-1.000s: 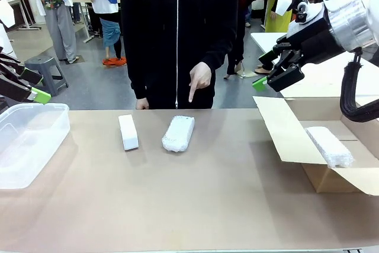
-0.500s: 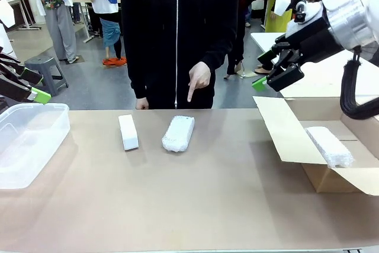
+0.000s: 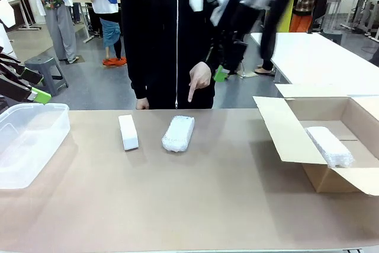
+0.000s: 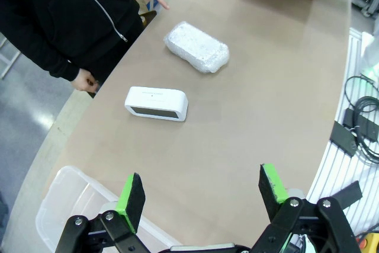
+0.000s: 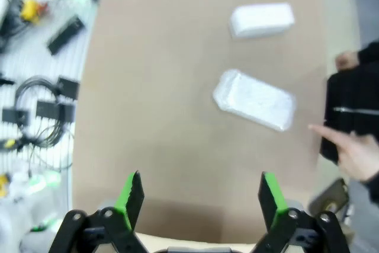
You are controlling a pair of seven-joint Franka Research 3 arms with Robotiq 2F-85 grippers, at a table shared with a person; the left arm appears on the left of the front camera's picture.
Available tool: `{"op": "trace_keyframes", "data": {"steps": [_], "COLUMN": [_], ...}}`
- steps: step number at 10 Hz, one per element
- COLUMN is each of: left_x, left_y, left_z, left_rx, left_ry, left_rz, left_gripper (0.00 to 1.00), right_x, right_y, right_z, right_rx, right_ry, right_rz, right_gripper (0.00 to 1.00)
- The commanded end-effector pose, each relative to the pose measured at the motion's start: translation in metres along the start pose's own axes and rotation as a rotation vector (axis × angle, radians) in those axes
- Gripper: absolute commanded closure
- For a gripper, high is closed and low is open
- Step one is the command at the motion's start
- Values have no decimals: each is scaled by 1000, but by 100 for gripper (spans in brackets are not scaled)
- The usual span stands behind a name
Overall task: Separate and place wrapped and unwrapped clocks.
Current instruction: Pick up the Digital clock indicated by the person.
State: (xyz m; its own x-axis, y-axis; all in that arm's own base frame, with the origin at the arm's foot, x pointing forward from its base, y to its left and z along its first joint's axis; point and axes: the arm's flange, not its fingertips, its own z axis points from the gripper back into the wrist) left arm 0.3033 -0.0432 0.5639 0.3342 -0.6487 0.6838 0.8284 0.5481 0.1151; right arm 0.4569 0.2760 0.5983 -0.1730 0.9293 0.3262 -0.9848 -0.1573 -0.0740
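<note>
one wrapped bundle (image 3: 329,145) lies in the cardboard box (image 3: 278,124) at the right, so box = wrapped pile, prob. the clear bin (image 3: 37,106) at the left looks meant for unwrapped. on the worktop (image 3: 195,199), far-middle, are the 2nd wrapped bundle (image 3: 178,133) and the plain white clock (image 3: 128,131) just left of it. they lie flat, side by side but apart, so either can be taken w/o nudging the other. the person's hand (image 3: 199,79) points down at the 2nd wrapped bundle from the far edge, likely a cue for the next pick. the right tool (image 5: 200,192) hangs high over the far-middle near that hand, jaws wide and holding nothing, prob. placed to come down on it. the left tool (image 4: 201,191) sits over the bin end at the left, jaws wide too, nothing in it, out of the other arm's way.
</note>
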Motion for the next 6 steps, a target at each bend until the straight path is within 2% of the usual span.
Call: {"op": "trace_keyframes", "data": {"steps": [1, 3, 5, 6], "left_x": [-1, -1, -1, -1], "left_y": [1, 1, 1, 1], "left_z": [-1, -1, -1, -1], "left_rx": [-15, -15, -15, -15], "left_ry": [-10, -10, -10, -10], "left_rz": [0, 0, 0, 0], "left_gripper": [0, 0, 0, 0], "right_x": [28, 45, 26, 13], "right_y": [-66, -69, -69, -61], "right_z": [0, -57, -100, -110], "right_rx": [32, 12, -161, -242], "right_ry": [199, 236, 196, 170], "right_rz": [242, 513, 723, 752], "right_gripper": [0, 0, 0, 0]}}
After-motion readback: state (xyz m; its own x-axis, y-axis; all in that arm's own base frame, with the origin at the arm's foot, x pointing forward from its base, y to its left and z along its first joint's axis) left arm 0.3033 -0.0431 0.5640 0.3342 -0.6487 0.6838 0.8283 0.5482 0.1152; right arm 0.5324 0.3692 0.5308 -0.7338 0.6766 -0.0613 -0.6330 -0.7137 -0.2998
